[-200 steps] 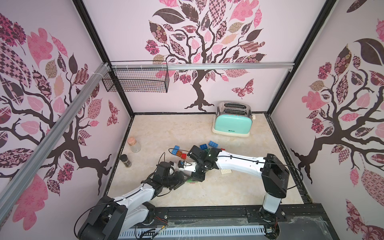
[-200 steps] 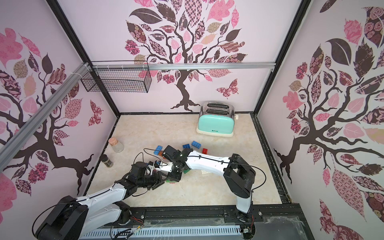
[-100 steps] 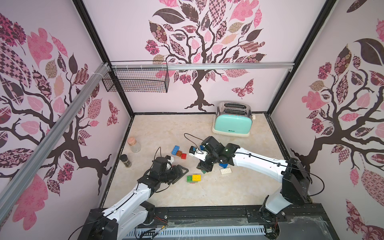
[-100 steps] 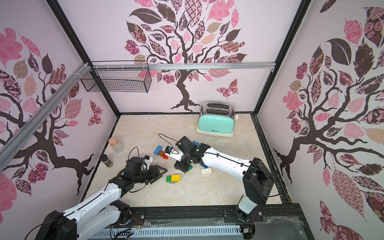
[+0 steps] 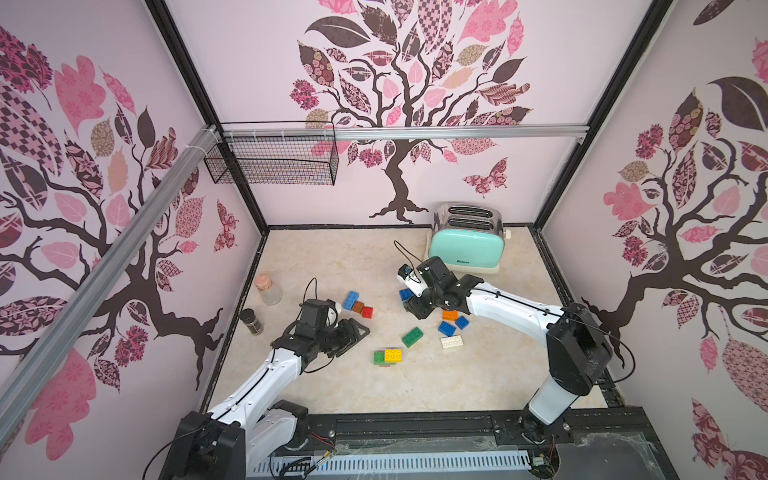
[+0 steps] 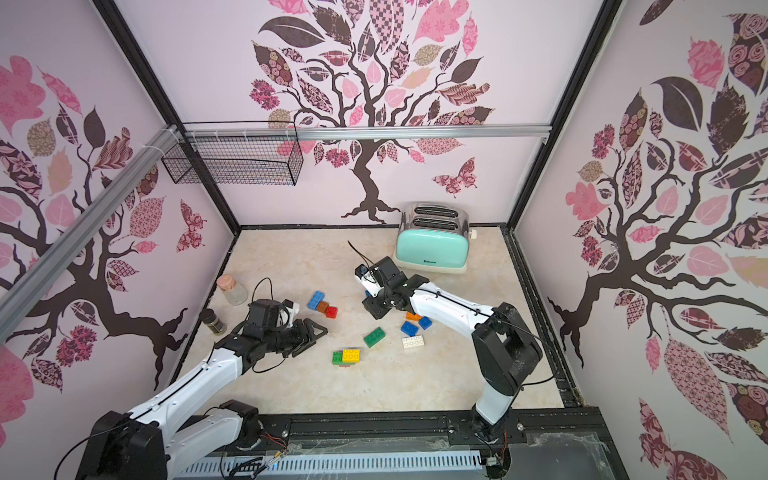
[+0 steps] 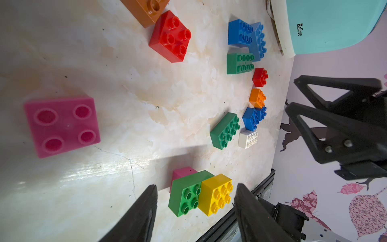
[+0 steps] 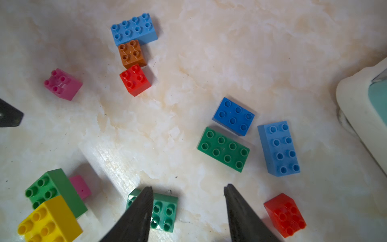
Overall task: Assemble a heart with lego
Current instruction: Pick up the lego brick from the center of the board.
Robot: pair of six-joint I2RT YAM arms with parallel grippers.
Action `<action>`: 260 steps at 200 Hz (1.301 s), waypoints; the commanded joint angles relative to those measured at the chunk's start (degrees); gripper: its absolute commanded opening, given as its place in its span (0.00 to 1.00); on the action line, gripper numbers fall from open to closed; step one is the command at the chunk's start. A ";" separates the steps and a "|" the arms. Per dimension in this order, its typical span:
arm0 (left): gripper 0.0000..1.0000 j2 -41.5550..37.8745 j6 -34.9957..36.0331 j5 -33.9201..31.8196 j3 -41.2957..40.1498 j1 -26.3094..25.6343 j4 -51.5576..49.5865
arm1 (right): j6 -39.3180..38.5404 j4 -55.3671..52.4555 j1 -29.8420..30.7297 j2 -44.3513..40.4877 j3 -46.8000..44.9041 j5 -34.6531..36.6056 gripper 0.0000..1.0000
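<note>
I am holding my left gripper [image 5: 354,332] low over the marble table [image 5: 332,257], its jaws standing apart and gripping nothing. In the left wrist view the started heart [image 7: 201,192] is showing between my two black fingers [image 7: 144,209], but in both top views it is lying just beyond the tips, not touching them. That piece (a green brick and a yellow brick side by side on a pink one) is sitting near the front middle of the table.

I am hanging my right gripper [image 5: 417,309] further back, near the mint toaster [image 5: 467,249], with its jaws also parted and empty. In the right wrist view a small green brick [image 8: 165,211] is lying partly behind one finger.

A light blue brick [image 5: 351,299], a brown brick [image 5: 358,307] and a red brick [image 5: 367,312] are lying in a touching row just beyond my left gripper. A loose pink brick [image 8: 62,83] is lying alone near them. A long green brick [image 5: 412,336] and a white brick [image 5: 452,342] are resting between the started heart and my right arm.
</note>
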 commanded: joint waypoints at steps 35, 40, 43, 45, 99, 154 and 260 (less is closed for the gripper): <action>0.62 2.59 3.75 0.10 2.57 1.79 -1.04 | 6.73 2.97 -2.24 9.95 7.81 0.58 0.64; 0.62 2.68 3.81 0.19 2.53 1.97 -1.04 | 7.11 3.28 -2.43 10.57 8.37 0.53 0.65; 0.62 2.74 3.83 0.22 2.44 2.12 -0.99 | 7.35 3.53 -2.51 10.91 8.58 0.55 0.65; 0.62 2.76 3.83 0.26 2.45 2.15 -0.96 | 7.45 3.66 -2.55 11.10 8.74 0.51 0.66; 0.62 3.29 3.90 0.77 1.18 3.56 -0.21 | 10.11 4.93 -5.20 16.08 13.31 -2.37 0.72; 0.61 4.14 4.01 0.83 0.86 3.94 0.29 | 11.52 4.42 -5.60 20.99 16.91 -3.86 0.72; 0.60 2.77 3.37 0.97 -0.60 4.34 0.69 | 15.50 4.21 -4.75 20.85 14.09 -10.68 0.72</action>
